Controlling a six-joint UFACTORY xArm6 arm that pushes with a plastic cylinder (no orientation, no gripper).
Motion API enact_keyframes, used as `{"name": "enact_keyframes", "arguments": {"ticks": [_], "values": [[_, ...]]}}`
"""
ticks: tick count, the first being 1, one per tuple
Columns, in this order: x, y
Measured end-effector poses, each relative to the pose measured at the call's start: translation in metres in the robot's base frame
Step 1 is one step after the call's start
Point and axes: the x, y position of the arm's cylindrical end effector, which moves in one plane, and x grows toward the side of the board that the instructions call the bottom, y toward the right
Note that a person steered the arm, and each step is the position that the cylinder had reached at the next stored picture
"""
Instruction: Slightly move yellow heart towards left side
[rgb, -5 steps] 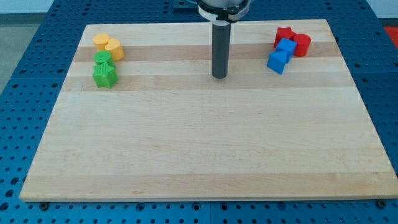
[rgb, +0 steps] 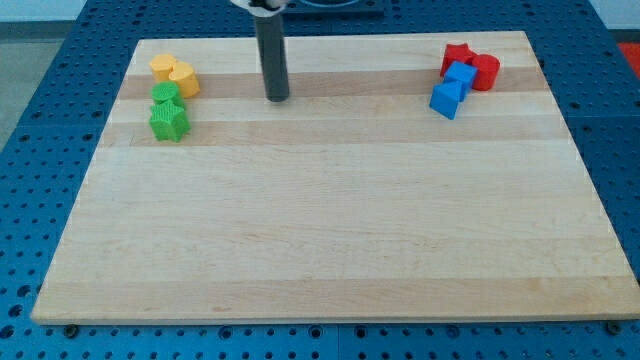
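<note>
Pale wood makes the tabletop (rgb: 330, 230), which lies on a blue board with holes (rgb: 40, 150). My tip (rgb: 277, 98) stands on the wood in the upper part, a little to the view's left of the middle. The rod above it is dark and upright, and it goes out of the view at the top. This arm carries no pincer, so nothing can be said about it being open or closed; only the rod shows.

At the view's top left is a group of four blocks. The yellow heart (rgb: 184, 77) sits at the right of this group, touching or just beside the orange block (rgb: 163, 68), whose shape I cannot tell for sure. Just below them is the green block (rgb: 166, 94), rounded, and below that the green star (rgb: 169, 120), touching it. My tip is to the view's right of the yellow heart, near its height but slightly lower, and clearly apart from it with bare wood between.

At the view's top right is another group, well apart from my tip: a red star (rgb: 456, 56), a red cylinder (rgb: 485, 71), and a blue cube just above a blue triangle
</note>
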Motion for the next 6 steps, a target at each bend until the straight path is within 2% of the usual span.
{"name": "enact_keyframes", "arguments": {"ticks": [1, 3, 4, 6], "values": [[0.0, 0.0], [-0.033, -0.052], [-0.033, -0.103], [-0.033, -0.133]]}}
